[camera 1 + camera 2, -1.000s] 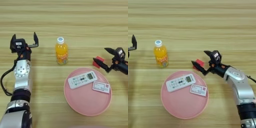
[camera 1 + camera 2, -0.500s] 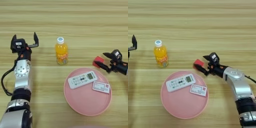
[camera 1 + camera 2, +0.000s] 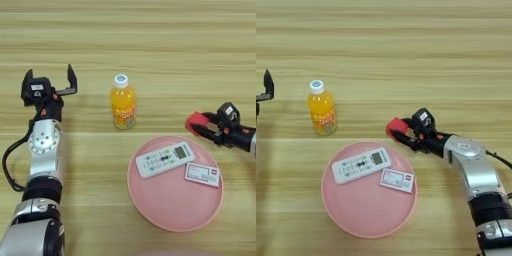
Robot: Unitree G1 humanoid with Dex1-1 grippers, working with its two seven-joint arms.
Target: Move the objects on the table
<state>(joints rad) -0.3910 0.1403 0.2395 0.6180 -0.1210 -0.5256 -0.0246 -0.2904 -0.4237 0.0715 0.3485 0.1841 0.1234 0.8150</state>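
The right pincer (image 3: 401, 134) grips the red cube (image 3: 395, 126) just past the plate (image 3: 356, 220) rim — remote (image 3: 361, 164) and card (image 3: 397, 180) inside, bottle (image 3: 123, 103) upright on the desk (image 3: 150, 40) — where a loose pinch risks dropping it; left pincer (image 3: 49, 85) idles, spread.

Remote (image 3: 165, 159) & card box (image 3: 202, 174) on plate (image 3: 170, 212), bottle (image 3: 123, 103) behind-left, cube (image 3: 196, 121) behind-right

the right claw (image 3: 401, 134) grips the red cube (image 3: 395, 126) just beside the pink plate's (image 3: 346, 220) upper right rim.
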